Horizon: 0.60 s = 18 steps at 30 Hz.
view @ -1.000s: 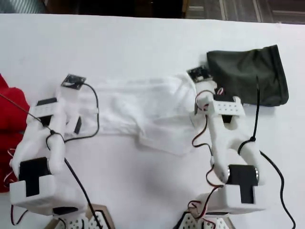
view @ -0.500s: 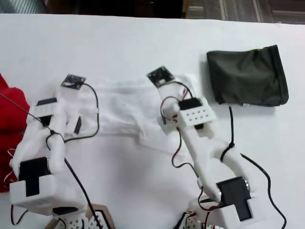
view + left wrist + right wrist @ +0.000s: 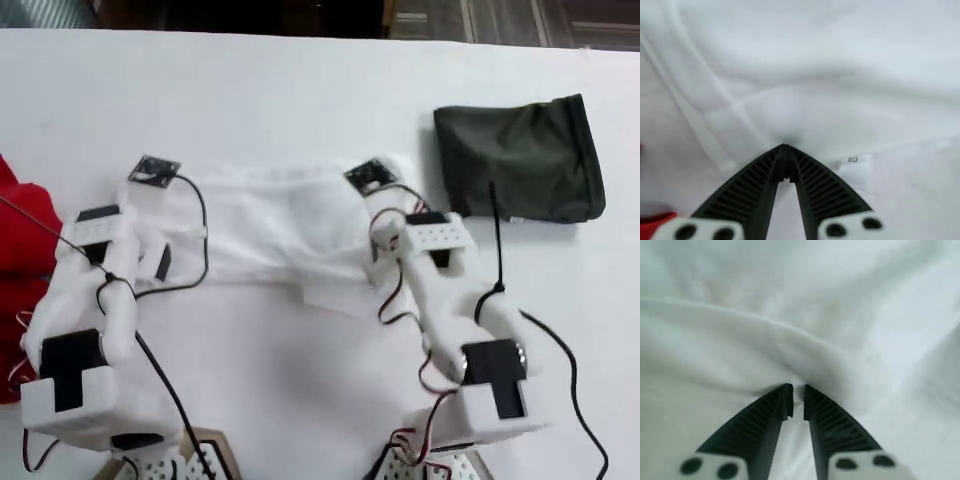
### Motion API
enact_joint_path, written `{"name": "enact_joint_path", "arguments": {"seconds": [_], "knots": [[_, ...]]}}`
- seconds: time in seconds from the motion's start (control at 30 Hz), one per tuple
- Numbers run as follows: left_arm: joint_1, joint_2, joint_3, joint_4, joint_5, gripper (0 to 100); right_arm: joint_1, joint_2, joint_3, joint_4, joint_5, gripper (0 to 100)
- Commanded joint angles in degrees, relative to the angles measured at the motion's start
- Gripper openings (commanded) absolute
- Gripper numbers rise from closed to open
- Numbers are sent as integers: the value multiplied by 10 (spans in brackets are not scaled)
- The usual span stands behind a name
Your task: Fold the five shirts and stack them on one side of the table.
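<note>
High view steeply down over the table (image 3: 300,80), wrist views close above the white shirt (image 3: 265,215), shared with high view

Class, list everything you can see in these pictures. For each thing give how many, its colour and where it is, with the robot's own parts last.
white shirt: one, white, stretched across the middle of the table between the arms.
green shirt: one, dark green, folded, on the table's right side.
red cloth: one, red, bunched at the table's left edge.
table: one, white, under everything.
left arm: one, white and black, near left.
right arm: one, white and black, near right.
left end effector: one, black, shut on the white shirt.
right end effector: one, black, shut on the white shirt.
</note>
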Motion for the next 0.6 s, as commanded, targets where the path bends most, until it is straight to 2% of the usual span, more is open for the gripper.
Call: {"name": "enact_joint_path", "arguments": {"seconds": [0.0,0.13,0.33,0.57], "knots": [[-7,-5,3,-6,7,27,53,39,-59,5,15,59],[-7,-5,3,-6,7,27,78,73,-123,31,15,59],[-7,-5,3,-6,7,27,76,70,-193,124,11,59],[-7,-5,3,-6,7,27,69,-52,-184,192,15,60]]}}
